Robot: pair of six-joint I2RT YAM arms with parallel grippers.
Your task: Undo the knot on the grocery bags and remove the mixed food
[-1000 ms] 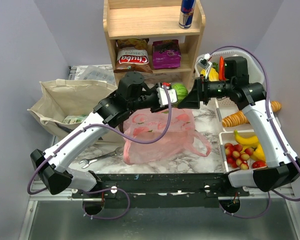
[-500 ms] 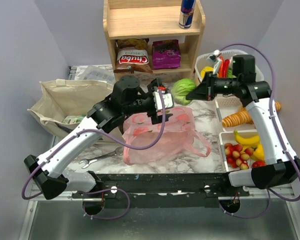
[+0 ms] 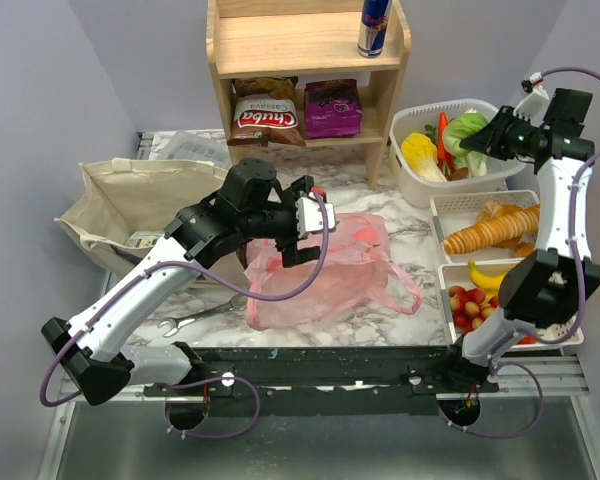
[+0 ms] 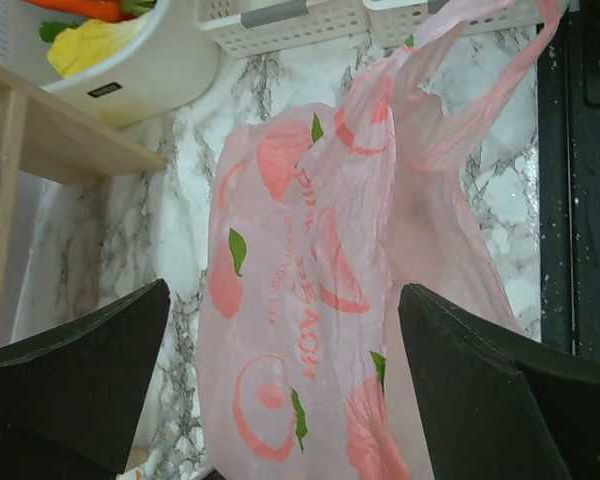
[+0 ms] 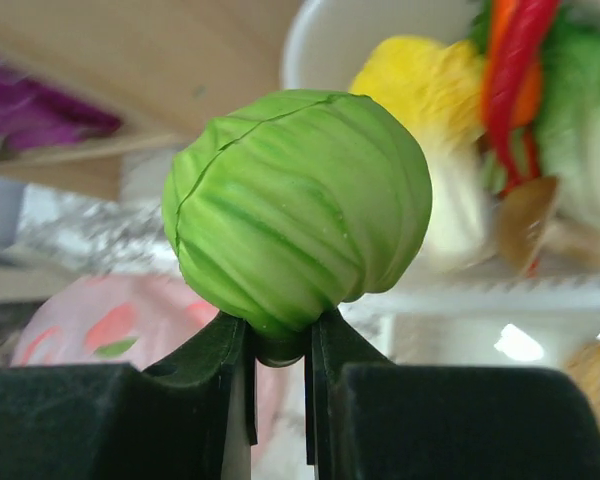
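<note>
A marble-patterned worktop (image 3: 412,232) is seen, edged by a dark strip along its near side. Near the middle a crumpled pink bag (image 3: 320,275) is laid flat, its handle loops spread toward the right. At the left a beige canvas tote (image 3: 130,200) is slumped open, and a wrench (image 3: 195,318) is laid just in front of it, close to the pink bag's corner. Behind the tote a clear plastic packet (image 3: 185,148) is set. A wooden shelf (image 3: 280,45) is stood at the rear centre, with a oblong white basket (image 3: 420,187) just beside it on the right. Two white trays are placed along the right edge, the rear tray (image 3: 452,204) behind the near tray (image 3: 444,272).
</note>
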